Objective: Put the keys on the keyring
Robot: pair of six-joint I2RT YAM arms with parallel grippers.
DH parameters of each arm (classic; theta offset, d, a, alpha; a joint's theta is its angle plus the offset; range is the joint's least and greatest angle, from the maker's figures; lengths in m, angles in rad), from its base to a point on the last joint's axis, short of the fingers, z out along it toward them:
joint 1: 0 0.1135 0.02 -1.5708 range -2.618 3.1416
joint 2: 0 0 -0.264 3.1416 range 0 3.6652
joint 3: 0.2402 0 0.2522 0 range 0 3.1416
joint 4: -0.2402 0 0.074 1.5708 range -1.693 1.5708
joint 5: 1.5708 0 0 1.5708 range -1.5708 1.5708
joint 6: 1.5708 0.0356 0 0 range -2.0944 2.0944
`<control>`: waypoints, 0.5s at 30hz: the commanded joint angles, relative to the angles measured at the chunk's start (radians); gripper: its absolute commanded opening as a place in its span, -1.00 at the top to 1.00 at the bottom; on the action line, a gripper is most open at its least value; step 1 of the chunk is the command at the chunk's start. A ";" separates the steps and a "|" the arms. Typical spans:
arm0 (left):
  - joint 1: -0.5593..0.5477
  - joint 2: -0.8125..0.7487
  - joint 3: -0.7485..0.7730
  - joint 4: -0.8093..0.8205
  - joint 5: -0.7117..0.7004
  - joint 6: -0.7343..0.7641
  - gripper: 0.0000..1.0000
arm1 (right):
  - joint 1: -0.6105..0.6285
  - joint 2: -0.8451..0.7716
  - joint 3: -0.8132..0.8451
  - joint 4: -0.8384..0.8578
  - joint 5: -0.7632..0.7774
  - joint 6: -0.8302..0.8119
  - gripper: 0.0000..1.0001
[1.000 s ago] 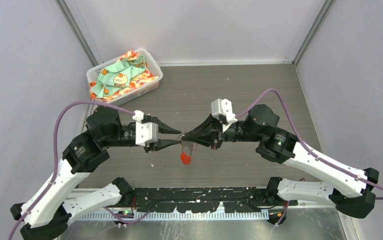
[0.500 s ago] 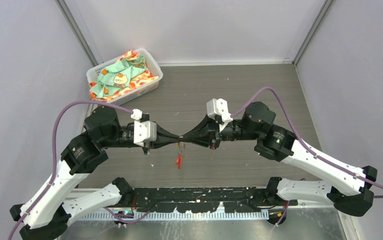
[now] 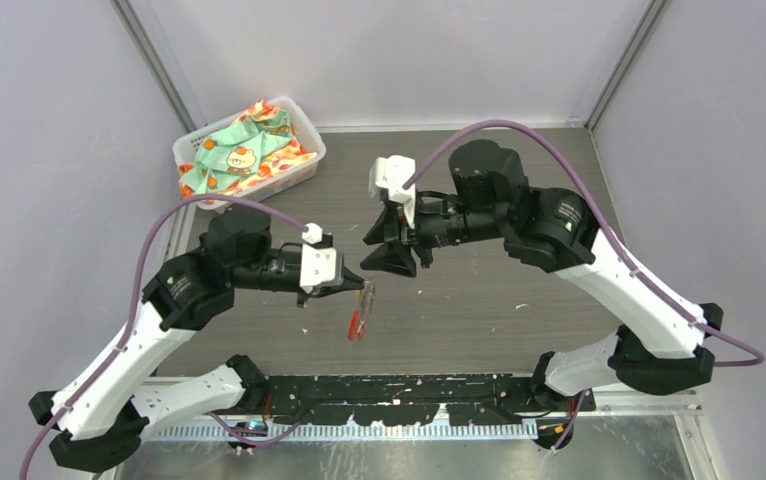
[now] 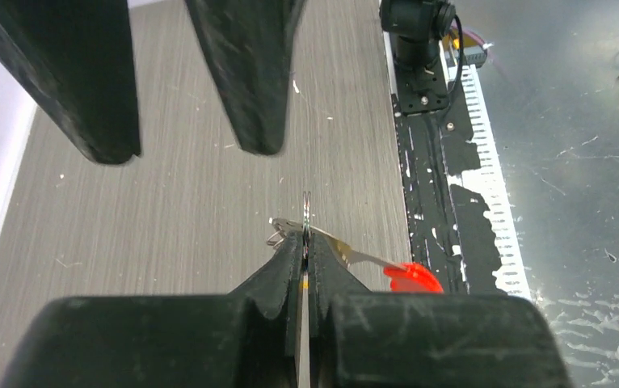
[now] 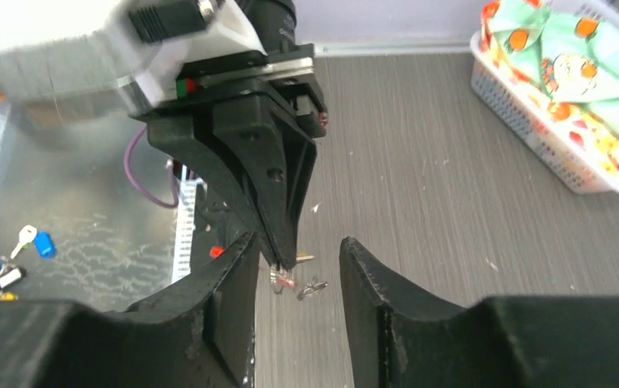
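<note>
The left gripper [image 3: 360,284] is clenched on the keyring [image 4: 306,208], pinching it at the fingertips and holding it clear above the surface [image 3: 479,300] near the middle. This probably leaves the ring free for threading. The red-headed key [image 4: 410,277] hangs below the grip toward the near edge. The right gripper [image 3: 371,254] stands released and empty just far of the ring, jaws parted, apparently free to fetch a key. The ring shows only edge-on, so its opening is hidden. It cannot be told whether the red-headed key is threaded on or merely pinched alongside. A yellow-headed key can be made out.
</note>
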 commanded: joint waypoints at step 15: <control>-0.003 0.072 0.126 -0.043 -0.018 0.006 0.99 | 0.003 0.085 0.109 -0.269 -0.028 -0.126 0.48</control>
